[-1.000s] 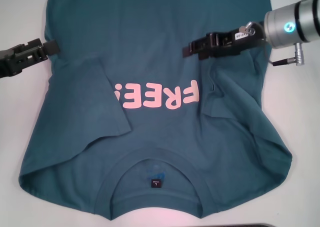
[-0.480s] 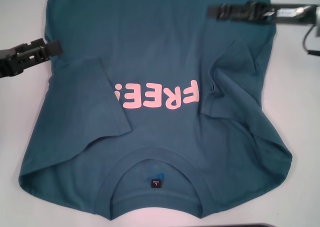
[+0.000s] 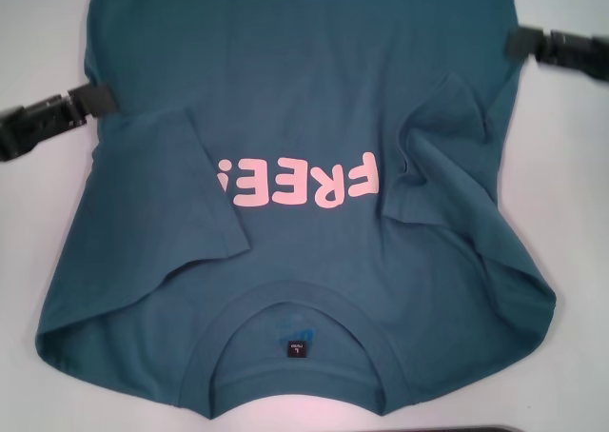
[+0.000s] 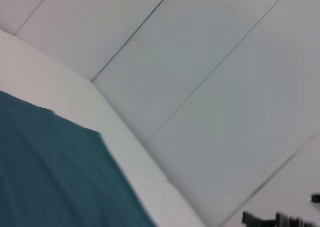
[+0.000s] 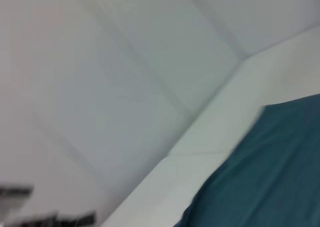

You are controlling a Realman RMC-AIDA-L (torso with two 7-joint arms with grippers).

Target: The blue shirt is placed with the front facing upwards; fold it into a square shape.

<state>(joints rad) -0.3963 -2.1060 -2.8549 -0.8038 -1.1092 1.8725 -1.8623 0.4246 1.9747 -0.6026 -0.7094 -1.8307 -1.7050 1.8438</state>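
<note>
The blue shirt (image 3: 295,99) lies flat on the white table (image 3: 38,223), front up, with its collar (image 3: 214,342) nearest me and the pink print (image 3: 300,185) in the middle. Both sleeves lie folded inward: the left sleeve (image 3: 181,194) and the right sleeve (image 3: 452,156). My left gripper (image 3: 93,100) is at the shirt's left edge. My right gripper (image 3: 519,43) is at the shirt's right edge, farther back. The shirt also shows in the left wrist view (image 4: 50,167) and in the right wrist view (image 5: 270,172).
Bare white table lies on both sides of the shirt. A dark edge (image 3: 476,429) shows at the bottom of the head view. The wrist views show pale wall panels (image 4: 210,77) beyond the table's far edge.
My right gripper has moved from above the shirt's right chest out to the shirt's right edge. The right sleeve now lies uncovered and folded inward. My left gripper has shifted slightly.
</note>
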